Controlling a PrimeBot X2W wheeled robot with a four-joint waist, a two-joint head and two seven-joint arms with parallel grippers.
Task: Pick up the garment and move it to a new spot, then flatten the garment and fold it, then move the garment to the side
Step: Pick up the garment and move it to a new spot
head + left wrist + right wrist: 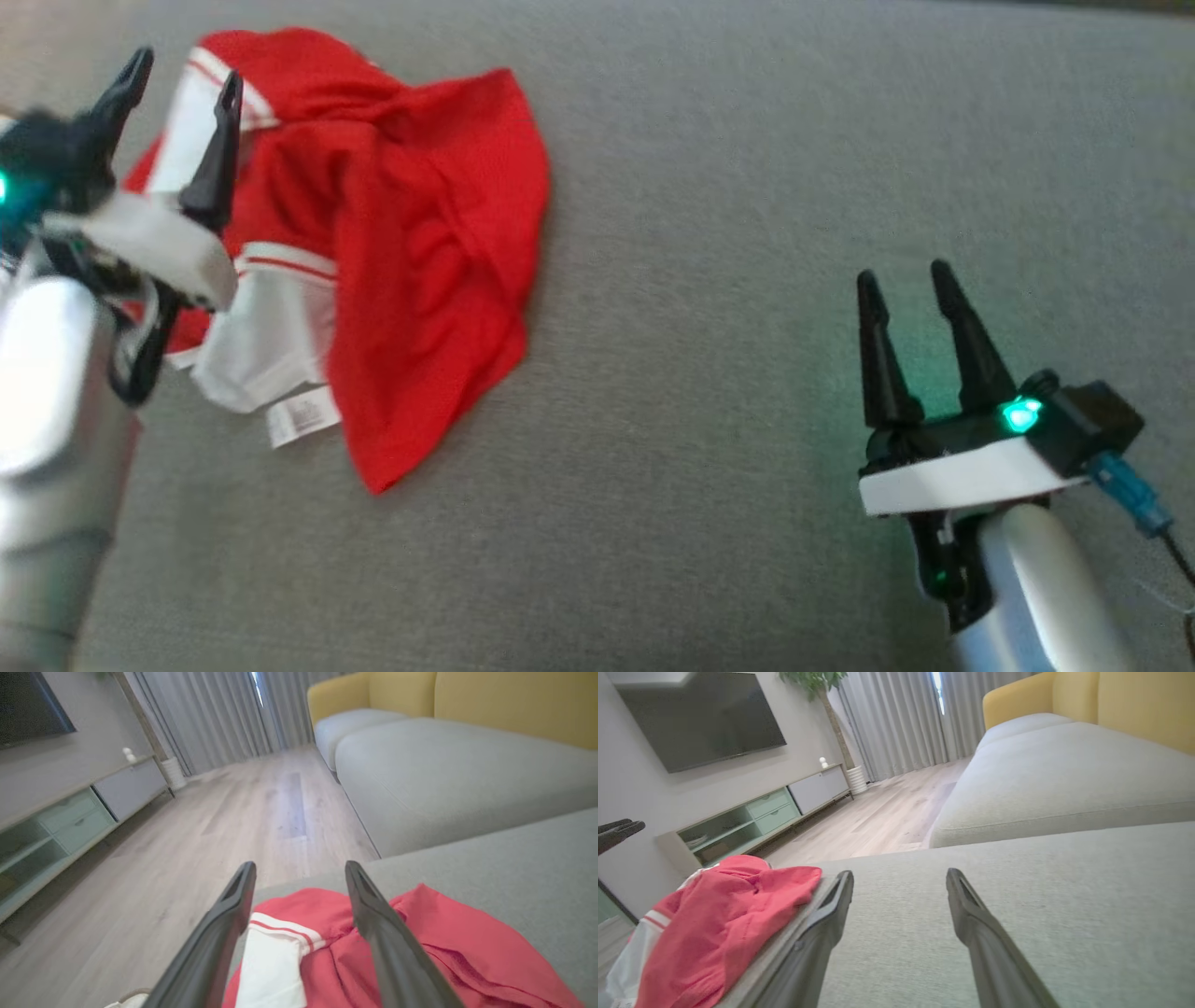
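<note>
At your far left, the left gripper hangs over the left part of the garment. Its 2 dark fingers are spread wide with nothing between them. The head view is blurred around it, so you cannot tell whether the tips touch cloth. The left wrist view looks along those fingers onto a white sleeve edged with red stripes.

The garment is a red shirt with white trim. It lies crumpled in a heap on the grey cushion, close to the cushion's edge by the wooden floor. A white label is turned out at its lower hem. To the right of it the cushion is bare fabric. Well apart, at your lower right, the right gripper sits low over that surface, its jaws equally wide and empty.

You look to be at step 1, the pick-up, with no grip made yet. The next move, as I judge it, is to bring the left fingers down so that 1 lands on either side of a raised fold. Close firmly, lift until the hem clears the cushion, then carry the shirt rightward to the open stretch. Beware of pinching only 1 thin layer, which may slip.
</note>
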